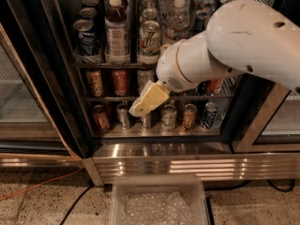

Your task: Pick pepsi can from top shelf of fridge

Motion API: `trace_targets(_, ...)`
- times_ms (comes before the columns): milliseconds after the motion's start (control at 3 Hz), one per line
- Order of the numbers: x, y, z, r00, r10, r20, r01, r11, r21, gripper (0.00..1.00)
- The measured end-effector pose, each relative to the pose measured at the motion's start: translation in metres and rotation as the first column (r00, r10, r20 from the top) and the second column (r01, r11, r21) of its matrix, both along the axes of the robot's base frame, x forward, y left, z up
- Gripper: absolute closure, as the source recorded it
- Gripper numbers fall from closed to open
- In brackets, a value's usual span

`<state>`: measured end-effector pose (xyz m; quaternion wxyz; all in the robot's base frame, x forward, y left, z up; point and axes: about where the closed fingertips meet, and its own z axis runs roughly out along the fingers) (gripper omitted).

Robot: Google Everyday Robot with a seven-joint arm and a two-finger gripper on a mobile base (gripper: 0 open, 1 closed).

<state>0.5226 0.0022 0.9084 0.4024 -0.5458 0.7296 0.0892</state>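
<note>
The pepsi can, dark blue with a silver rim, stands at the front left of the top shelf, with more dark cans lined up behind it. My gripper, a cream-coloured tip on the big white arm, hangs in front of the fridge at the height of the lower can racks. It points down and to the left. It is below and to the right of the pepsi can and well apart from it. Nothing is seen held.
Next to the pepsi can stand a labelled bottle, a white-and-green can and water bottles. Shorter racks below hold several cans. A clear plastic bin sits on the floor before the ribbed steel base. An orange cable lies at left.
</note>
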Motion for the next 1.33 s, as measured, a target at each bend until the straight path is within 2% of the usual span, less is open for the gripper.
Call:
trace_targets(333, 0.012, 0.011, -0.002, 0.9989, -0.013, 0.046, 0.011, 0.999, 0.051, 0.00)
trace_targets(667, 0.041, 0.045, 0.009, 0.9912, -0.047, 0.124, 0.026, 0.986, 0.166, 0.00)
trace_targets(1000, 0.067, 0.068, 0.023, 0.9821, -0.110, 0.153, 0.068, 0.963, 0.262, 0.00)
trace_targets(1333, 0.082, 0.099, 0.025, 0.9838, -0.132, 0.122, 0.085, 0.941, 0.328, 0.00)
